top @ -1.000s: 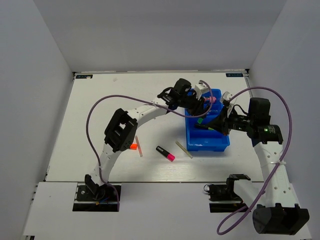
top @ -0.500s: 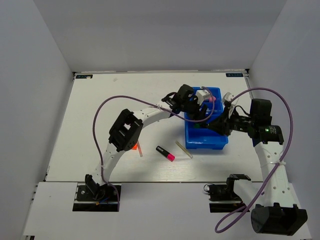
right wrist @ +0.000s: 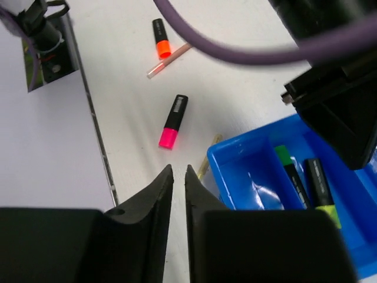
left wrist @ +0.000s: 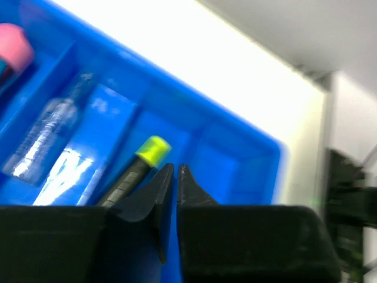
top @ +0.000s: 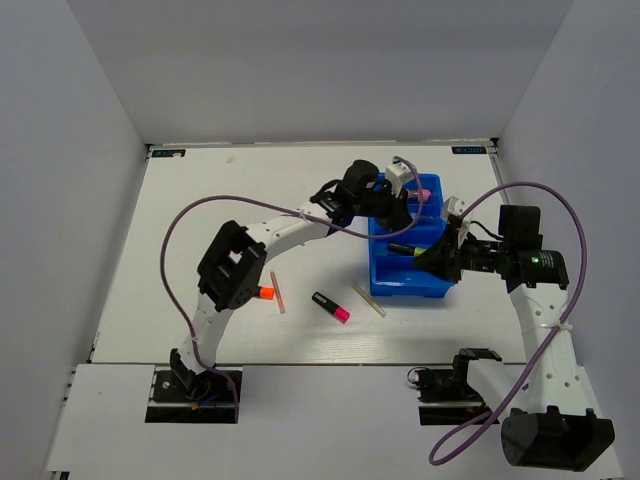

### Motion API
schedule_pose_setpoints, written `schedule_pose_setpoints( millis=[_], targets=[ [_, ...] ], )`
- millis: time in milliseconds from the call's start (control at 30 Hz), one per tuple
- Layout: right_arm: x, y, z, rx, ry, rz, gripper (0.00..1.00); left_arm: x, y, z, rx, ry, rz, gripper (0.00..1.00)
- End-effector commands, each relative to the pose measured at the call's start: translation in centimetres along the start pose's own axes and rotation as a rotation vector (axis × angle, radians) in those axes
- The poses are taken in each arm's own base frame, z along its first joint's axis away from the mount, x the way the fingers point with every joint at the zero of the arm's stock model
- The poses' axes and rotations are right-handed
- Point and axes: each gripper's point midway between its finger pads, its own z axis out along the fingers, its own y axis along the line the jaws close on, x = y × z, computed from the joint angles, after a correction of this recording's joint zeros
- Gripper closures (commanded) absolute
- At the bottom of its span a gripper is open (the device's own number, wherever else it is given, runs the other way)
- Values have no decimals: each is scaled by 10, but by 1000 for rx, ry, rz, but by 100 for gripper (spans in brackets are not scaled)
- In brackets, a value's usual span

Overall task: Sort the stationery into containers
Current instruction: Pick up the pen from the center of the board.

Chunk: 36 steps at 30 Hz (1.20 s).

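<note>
The blue tray [top: 396, 291] stands right of centre. In the left wrist view it [left wrist: 235, 147] holds a yellow-ended highlighter [left wrist: 136, 170], a clear bottle [left wrist: 44, 138] and a pink tube [left wrist: 15, 50]. My left gripper [top: 402, 212] is shut and empty over the tray's far half; its tips [left wrist: 175, 168] sit beside the yellow highlighter. My right gripper [top: 422, 256] hangs over the tray's near half, shut and empty [right wrist: 178, 170]. A green-ended highlighter [right wrist: 291, 174] lies in the tray. On the table lie a pink-ended highlighter [top: 330, 307], an orange-ended one [top: 264, 293] and two pale sticks [top: 277, 293] [top: 367, 299].
White walls close in the table on the left, right and back. A purple cable [top: 250, 195] arches over the left arm, another [top: 560, 200] over the right. The left arm's elbow [top: 235, 265] hangs over the table's left-centre, next to the orange highlighter.
My left gripper dipped toward the tray's middle, then moved back to its far end. Its elbow swung left, uncovering the orange highlighter. My right gripper shifted slightly nearer.
</note>
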Motion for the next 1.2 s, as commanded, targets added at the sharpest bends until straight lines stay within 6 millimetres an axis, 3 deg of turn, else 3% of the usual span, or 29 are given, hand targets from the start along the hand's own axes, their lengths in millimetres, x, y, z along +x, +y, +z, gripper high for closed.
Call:
schedule_pose_setpoints(
  millis=[0, 33, 100, 133, 167, 200, 267, 300, 367, 400, 433, 467, 500, 533, 567, 600, 633, 700, 767, 800, 833, 867, 933, 967, 1000, 1033, 1067, 1100, 1167],
  targets=[
    [-20, 21, -5, -86, -62, -74, 80, -79, -59, -50, 116, -224, 35, 78],
    [-21, 23, -5, -98, -69, -73, 55, -87, -61, -77, 60, -262, 26, 73],
    [-20, 19, -2, -96, -69, -42, 12, -86, -30, -103, -101, -313, -17, 64],
    [-17, 17, 0, -90, -63, 11, 10, -59, -30, -133, -162, -292, -57, 51],
    [-20, 10, 3, -84, -77, -19, 10, -53, 7, -157, -360, -327, -95, 31],
    [-14, 9, 5, -89, -73, -21, 10, -1, 34, -175, -494, -208, -169, 28],
    [-7, -7, 15, -90, -67, -27, 12, 20, 48, -238, -721, -200, -195, 19],
    [-1, -5, 25, -111, -35, -33, 19, 35, 54, -267, -793, -197, -218, 16],
    [13, -34, 40, -32, 76, -51, 32, 85, 60, -325, -1016, -119, -320, 14],
    [20, -21, 62, -109, 136, -69, 35, 95, 65, -345, -1101, -107, -340, 16],
    [15, -33, 67, -60, 187, -120, 37, 126, 60, -365, -1163, -1, -378, 17],
    [29, -45, 77, -18, 278, -105, 39, 136, 53, -386, -1207, -46, -436, 17],
    [41, -26, 106, -104, 357, -124, 44, 143, 52, -398, -1243, -44, -451, 17],
    [48, -34, 114, -52, 427, -113, 44, 161, 49, -412, -1280, -2, -492, 17],
    [46, -40, 141, -44, 496, -115, 46, 167, 43, -425, -1293, -60, -525, 17],
    [49, -27, 154, -59, 544, -111, 46, 172, 42, -433, -1323, -64, -538, 17],
    [49, -47, 174, 10, 609, -131, 44, 187, 38, -447, -1357, -58, -567, 15],
    [42, -18, 207, -27, 618, -212, 42, 193, 34, -469, -1443, -97, -587, 15],
    [52, -16, 239, 23, 660, -258, 40, 214, 24, -507, -1616, -111, -655, 18],
    [43, -6, 252, 21, 639, -282, 36, 209, 22, -528, -1730, -193, -695, 18],
    [51, -2, 265, 32, 666, -295, 33, 214, 17, -554, -1864, -219, -716, 15],
    [33, 5, 286, 45, 626, -273, 30, 224, -2, -574, -1963, -166, -765, 10],
    [46, 19, 308, 8, 668, -255, 30, 229, -7, -583, -2015, -191, -817, 4],
    [5, 24, 325, 22, 580, -264, 30, 235, -5, -582, -2018, -189, -828, 4],
    [33, 33, 343, -7, 646, -261, 30, 237, -6, -581, -1994, -211, -819, 4],
    [41, 42, 346, -9, 687, -255, 30, 237, -6, -580, -1984, -229, -816, 4],
    [16, 47, 358, -1, 626, -273, 30, 243, -2, -577, -1975, -268, -811, 4],
    [38, 45, 368, 37, 680, -291, 30, 243, -3, -578, -1965, -284, -790, 4],
    [32, 56, 379, 49, 655, -319, 27, 241, -3, -580, -1950, -344, -772, 4]
  ],
)
